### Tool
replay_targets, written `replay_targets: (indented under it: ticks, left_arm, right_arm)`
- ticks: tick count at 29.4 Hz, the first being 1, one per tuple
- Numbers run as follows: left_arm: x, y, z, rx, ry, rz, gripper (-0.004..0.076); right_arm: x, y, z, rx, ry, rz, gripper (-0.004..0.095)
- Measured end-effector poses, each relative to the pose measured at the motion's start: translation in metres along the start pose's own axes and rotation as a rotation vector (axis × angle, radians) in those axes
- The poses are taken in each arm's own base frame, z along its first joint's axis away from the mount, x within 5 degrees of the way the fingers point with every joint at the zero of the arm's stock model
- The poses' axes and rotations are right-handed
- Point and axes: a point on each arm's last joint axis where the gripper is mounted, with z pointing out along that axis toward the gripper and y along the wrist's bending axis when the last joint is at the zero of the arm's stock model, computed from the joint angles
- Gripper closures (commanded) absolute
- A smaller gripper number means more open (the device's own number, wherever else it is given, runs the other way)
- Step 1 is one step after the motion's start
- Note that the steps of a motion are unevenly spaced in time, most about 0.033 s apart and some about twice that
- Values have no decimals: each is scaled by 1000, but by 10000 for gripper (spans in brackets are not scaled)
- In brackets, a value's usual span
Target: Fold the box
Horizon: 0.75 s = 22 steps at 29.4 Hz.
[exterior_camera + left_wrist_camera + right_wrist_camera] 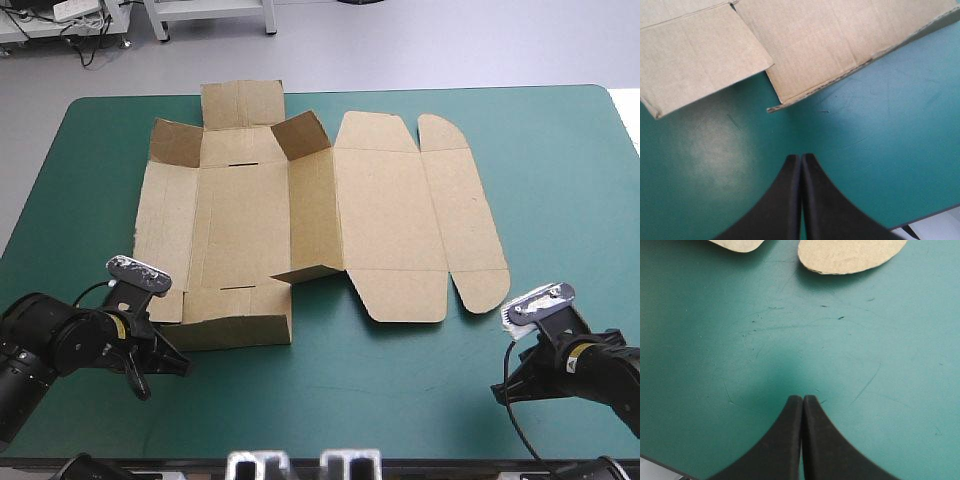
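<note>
The brown box (300, 210) lies opened out on the teal-green cover. Its base is at the left and the lid panel with rounded flaps at the right. A long wall (312, 205) between them stands raised, and two far corner flaps are tilted up. My left gripper (165, 362) is shut and empty, just short of the box's near left corner (840, 40), with a side flap (695, 55) next to it. My right gripper (505, 385) is shut and empty too, on the near right. The rounded flap (850, 255) lies ahead of it, untouched.
Bare teal-green cover (400, 380) stretches between the two grippers along the table's near edge. The table's edge (935, 215) shows close beside the left gripper. More cover lies to the right of the box (570, 180).
</note>
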Motion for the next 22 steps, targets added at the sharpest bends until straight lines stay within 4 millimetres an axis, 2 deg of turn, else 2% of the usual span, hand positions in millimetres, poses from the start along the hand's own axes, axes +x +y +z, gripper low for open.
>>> replay_targets:
  ticks: [14,22]
  left_arm:
    - [0,0,0,0,-3,0,734]
    - [-10,0,-1,5,-112,3,734]
  right_arm:
    - [0,0,0,0,0,0,932]
    - [0,0,0,0,0,0,932]
